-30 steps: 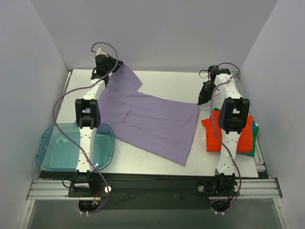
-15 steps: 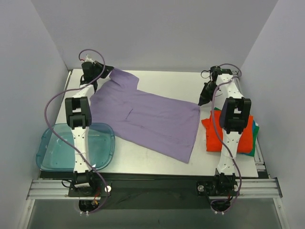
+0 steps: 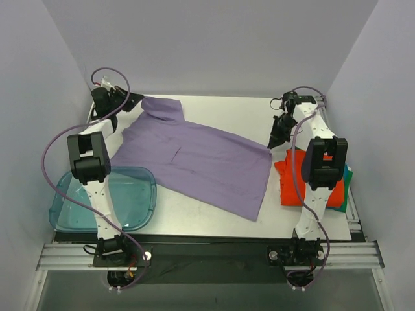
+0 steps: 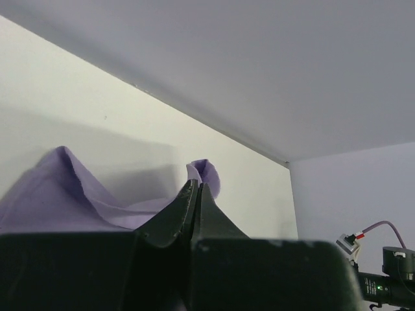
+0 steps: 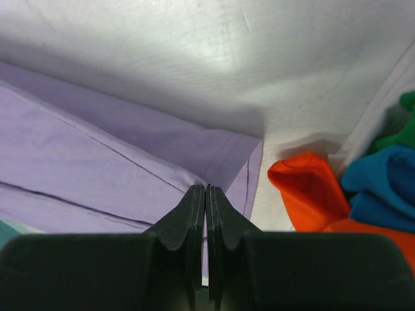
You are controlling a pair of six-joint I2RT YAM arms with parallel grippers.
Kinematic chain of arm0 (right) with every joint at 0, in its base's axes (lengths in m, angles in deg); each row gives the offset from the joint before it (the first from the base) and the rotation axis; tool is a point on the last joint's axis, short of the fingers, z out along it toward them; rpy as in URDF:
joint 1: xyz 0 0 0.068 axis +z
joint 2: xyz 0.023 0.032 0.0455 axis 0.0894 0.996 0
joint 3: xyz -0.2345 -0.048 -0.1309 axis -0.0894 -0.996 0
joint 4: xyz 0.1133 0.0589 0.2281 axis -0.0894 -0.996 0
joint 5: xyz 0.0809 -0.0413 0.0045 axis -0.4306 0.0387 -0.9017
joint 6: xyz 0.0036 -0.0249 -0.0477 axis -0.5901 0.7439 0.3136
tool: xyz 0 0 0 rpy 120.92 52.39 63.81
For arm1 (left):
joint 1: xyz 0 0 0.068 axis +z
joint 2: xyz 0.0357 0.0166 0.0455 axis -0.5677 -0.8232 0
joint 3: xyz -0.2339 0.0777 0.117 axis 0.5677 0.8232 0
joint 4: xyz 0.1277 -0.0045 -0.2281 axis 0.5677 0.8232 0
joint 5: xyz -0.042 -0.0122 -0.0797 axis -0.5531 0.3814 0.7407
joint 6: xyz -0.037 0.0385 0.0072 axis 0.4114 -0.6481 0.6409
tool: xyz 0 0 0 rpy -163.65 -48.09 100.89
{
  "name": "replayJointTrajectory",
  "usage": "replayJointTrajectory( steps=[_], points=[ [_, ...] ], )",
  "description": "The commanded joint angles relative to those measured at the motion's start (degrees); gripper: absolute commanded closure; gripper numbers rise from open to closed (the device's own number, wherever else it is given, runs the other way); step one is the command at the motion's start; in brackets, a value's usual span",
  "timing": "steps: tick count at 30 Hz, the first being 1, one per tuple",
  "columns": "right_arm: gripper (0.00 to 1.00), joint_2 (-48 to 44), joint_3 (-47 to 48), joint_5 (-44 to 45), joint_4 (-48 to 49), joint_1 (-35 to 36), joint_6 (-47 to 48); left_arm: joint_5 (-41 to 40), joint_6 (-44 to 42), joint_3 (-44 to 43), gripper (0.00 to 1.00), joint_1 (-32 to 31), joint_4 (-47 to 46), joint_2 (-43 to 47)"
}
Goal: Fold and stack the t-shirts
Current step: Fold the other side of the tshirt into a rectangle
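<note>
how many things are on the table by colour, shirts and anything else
lavender-purple t-shirt: 1
orange-red t-shirt: 1
green t-shirt, only an edge showing: 1
blue t-shirt, only an edge showing: 1
blue tray: 1
total: 5

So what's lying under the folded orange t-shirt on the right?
A green-teal edge pokes out beneath the orange t-shirt on its right side. That looks like two garments, one green and one blue.
</note>
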Motion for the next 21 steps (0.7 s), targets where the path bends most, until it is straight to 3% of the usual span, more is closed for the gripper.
replayJointTrajectory(
  steps=[1,14,17,21],
  points=[
    [1.00,-4.53,-2.37,-0.55,-2.52,0.98,1.93,3.94,-3.06,3.01,1.00,1.66,-4.03,6.32],
    [1.00,-11.21,-12.75,-0.29,-2.60,3.18,3.95,2.89,-20.28,16.01,1.00,3.42,11.68,21.25],
    [1.00,-12.26,-14.24,-0.47,-2.69,3.80,4.21,0.70,-24.41,18.39,1.00,3.42,16.27,24.59],
    [1.00,-13.32,-16.44,-0.29,-2.78,4.76,4.57,-9.12,-30.55,21.46,1.00,3.33,22.07,29.60]
  ],
)
